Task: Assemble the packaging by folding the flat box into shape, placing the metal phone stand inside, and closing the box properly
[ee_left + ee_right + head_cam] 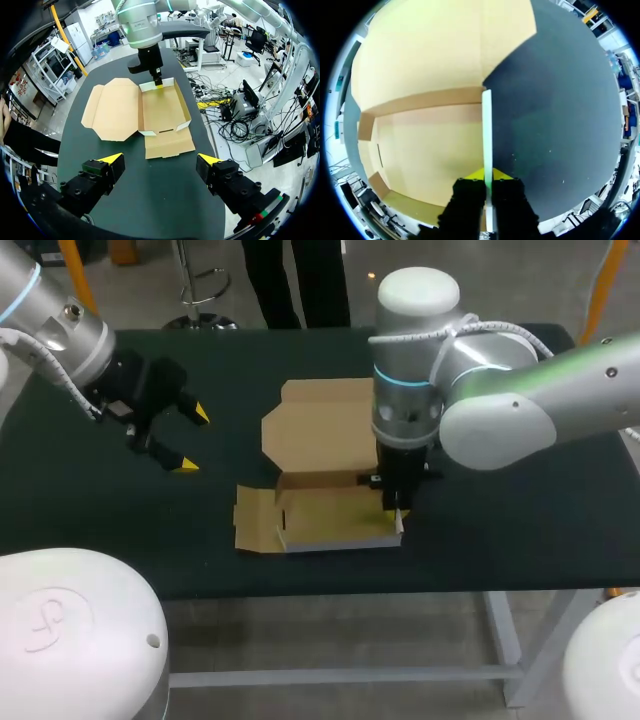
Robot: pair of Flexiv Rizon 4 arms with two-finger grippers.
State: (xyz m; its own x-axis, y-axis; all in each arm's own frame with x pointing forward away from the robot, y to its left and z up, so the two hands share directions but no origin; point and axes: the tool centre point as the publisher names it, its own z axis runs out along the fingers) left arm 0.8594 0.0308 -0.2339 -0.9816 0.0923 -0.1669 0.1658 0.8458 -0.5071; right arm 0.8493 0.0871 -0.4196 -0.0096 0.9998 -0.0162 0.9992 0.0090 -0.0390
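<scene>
The cardboard box (pixel 330 510) was found partly formed near the front middle of the dark desk (pixel 100 510). Its shallow tray was raised and its broad lid (pixel 320 435) was laid flat on the far side. The right end effector (pixel 397 512) was seen clamped from above on the tray's right side wall (pixel 487 130), a thin upright panel whose pale edge ran straight ahead between the yellow tips. The left end effector (pixel 192 438) was held above the desk, well apart from the box on its left, with its fingers spread wide. The board looked matte, stiff and crisply creased. No metal phone stand could be seen.
</scene>
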